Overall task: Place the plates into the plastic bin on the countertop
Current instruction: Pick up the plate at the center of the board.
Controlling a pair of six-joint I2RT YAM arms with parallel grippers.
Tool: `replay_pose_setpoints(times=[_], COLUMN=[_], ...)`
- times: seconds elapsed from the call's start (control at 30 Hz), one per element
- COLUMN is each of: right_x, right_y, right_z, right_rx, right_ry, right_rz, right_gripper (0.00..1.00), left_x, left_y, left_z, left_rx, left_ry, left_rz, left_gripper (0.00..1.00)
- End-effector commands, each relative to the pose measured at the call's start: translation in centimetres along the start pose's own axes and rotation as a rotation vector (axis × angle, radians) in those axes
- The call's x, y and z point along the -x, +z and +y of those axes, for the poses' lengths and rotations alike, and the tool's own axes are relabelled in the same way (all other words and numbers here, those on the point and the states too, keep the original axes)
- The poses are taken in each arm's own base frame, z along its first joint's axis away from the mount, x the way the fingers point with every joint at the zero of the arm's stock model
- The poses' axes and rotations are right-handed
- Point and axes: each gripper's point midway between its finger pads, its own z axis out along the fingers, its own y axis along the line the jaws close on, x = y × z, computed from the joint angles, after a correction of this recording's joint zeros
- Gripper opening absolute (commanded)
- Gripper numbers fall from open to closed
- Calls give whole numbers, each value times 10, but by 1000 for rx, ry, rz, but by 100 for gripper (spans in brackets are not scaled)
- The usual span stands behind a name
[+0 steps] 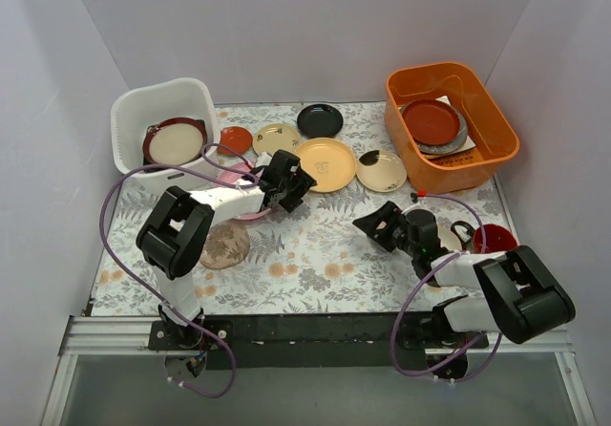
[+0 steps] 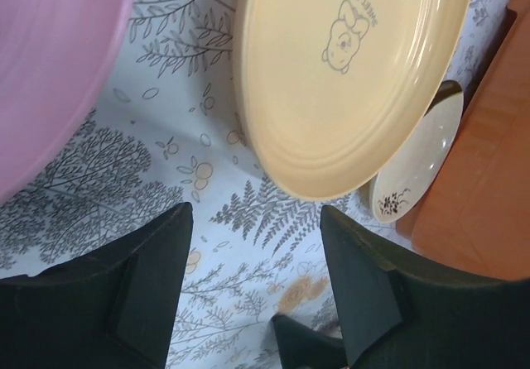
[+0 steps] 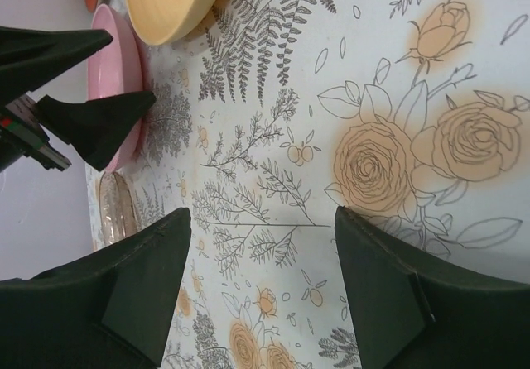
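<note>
Left pincer (image 1: 288,180) apart, empty, low over the surface (image 1: 325,244) between pink plate (image 2: 50,71) and yellow plate (image 2: 348,79). Right pincer (image 1: 375,223) apart, empty. White bin (image 1: 126,125) back-left holds red-rimmed plate (image 1: 175,142).

Bright, even light; soft shadows, sharp focus.

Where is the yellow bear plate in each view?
Top external: yellow plate lies mid-table toward the far edge, right of the pink plate.
Left wrist: yellow plate fills the upper centre, bear print showing.
Right wrist: yellow plate is in the top left corner, seen nearly edge-on.
Shared landmark: the pink plate, next to it in every view.
</note>
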Motion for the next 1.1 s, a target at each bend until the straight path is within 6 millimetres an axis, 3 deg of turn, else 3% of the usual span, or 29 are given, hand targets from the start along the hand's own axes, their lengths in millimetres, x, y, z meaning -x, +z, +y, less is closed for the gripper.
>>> replay_pose_setpoints(times=[0.0, 0.23, 0.8, 1.0, 1.07], right_x=[5, 4, -3, -3, -5], right_y=[-9, -16, -22, -24, -25], right_z=[-3, -8, -21, -26, -28], right_rx=[-8, -28, -57, -72, -75], right_ry=[-38, -65, -78, -81, -77], right_rz=[-40, -44, -40, -46, -42], right_gripper=[78, 78, 78, 78, 78], left_x=[12, 5, -3, -9, -10], left_y=[11, 34, 58, 64, 63], left_z=[-25, -27, -13, -4, 0], left_rx=[-18, -2, 67, 101, 108], left_ry=[-143, -150, -87, -76, -72], left_rz=[-57, -41, -28, -11, -5], left_gripper=[61, 54, 34, 23, 14])
